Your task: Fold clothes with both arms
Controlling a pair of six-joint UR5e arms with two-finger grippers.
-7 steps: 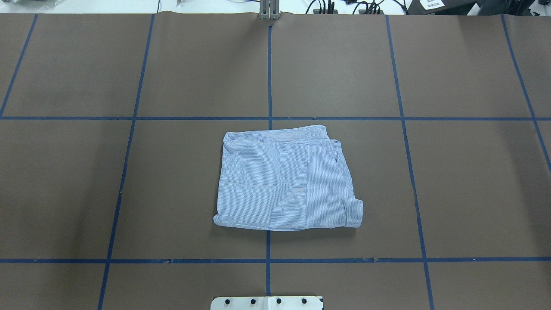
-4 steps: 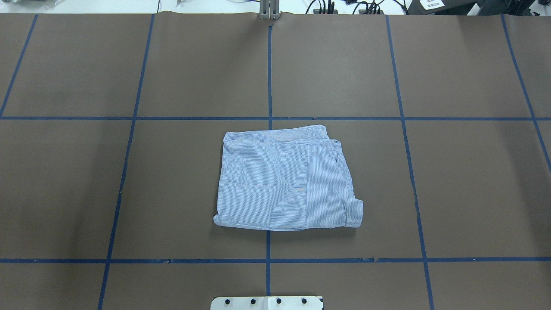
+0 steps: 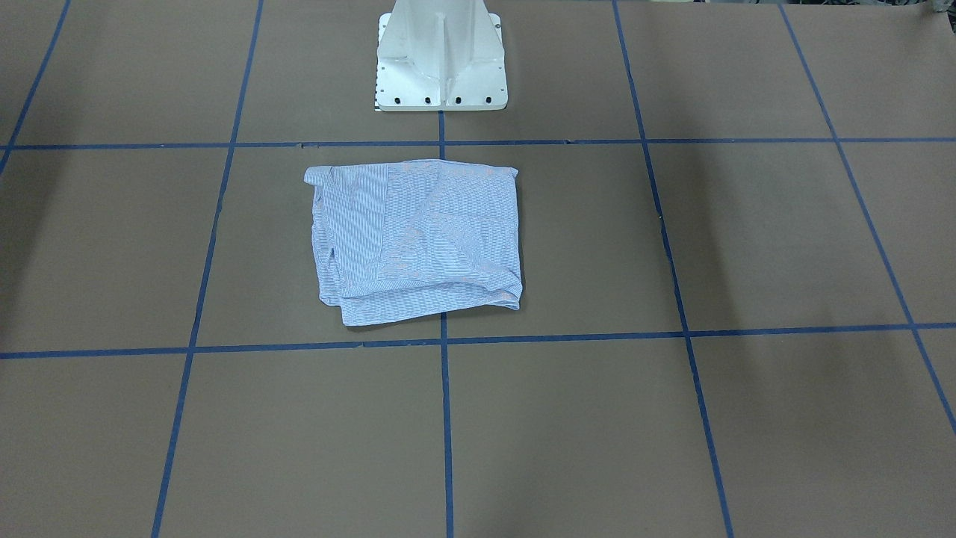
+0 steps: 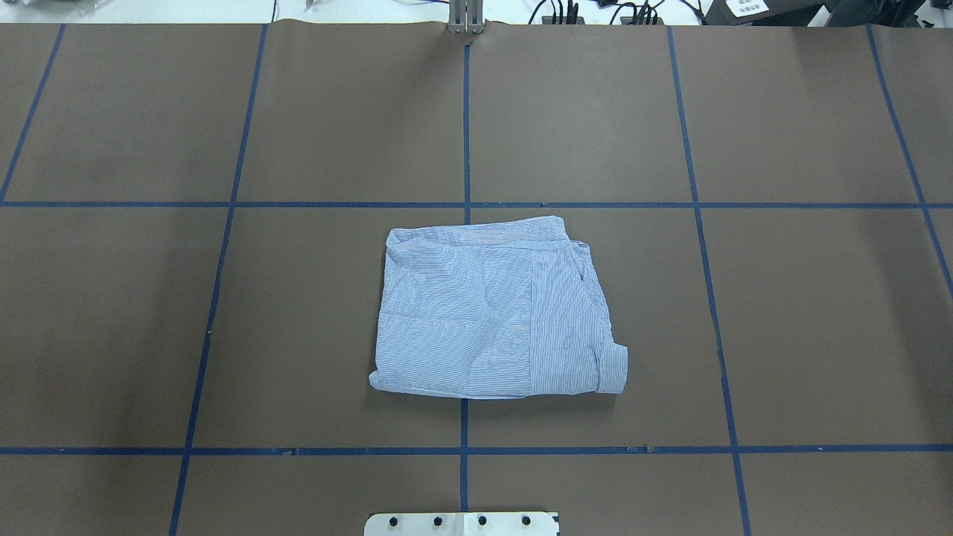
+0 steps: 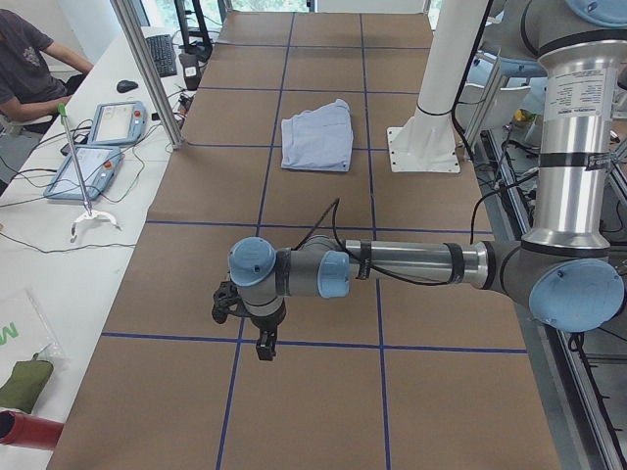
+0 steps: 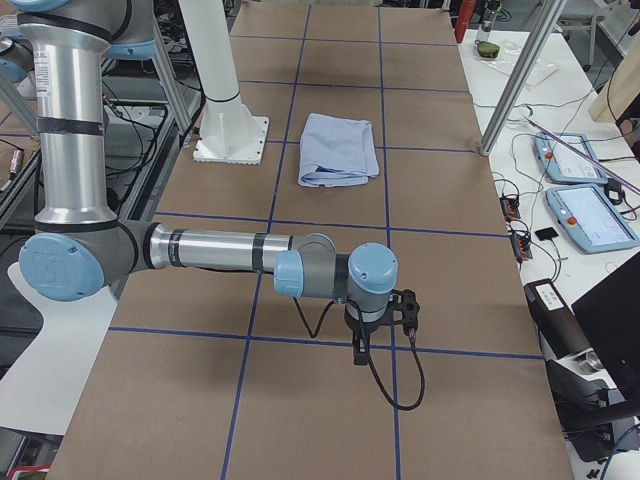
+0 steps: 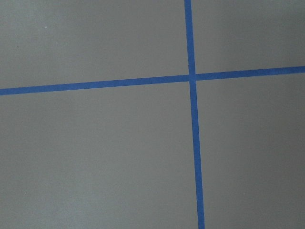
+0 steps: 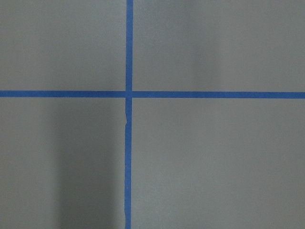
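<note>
The light blue-and-white striped shirt lies folded into a compact rectangle at the middle of the brown table, just in front of the robot's base. It also shows in the front-facing view and both side views. My left gripper hangs over the table's left end, far from the shirt, and shows only in the exterior left view. My right gripper hangs over the right end and shows only in the exterior right view. I cannot tell whether either is open or shut. Both wrist views show only brown paper with crossed blue tape.
The white pedestal base stands behind the shirt. Blue tape lines grid the table. Teach pendants lie on side benches beside aluminium posts. A person sits at the far bench.
</note>
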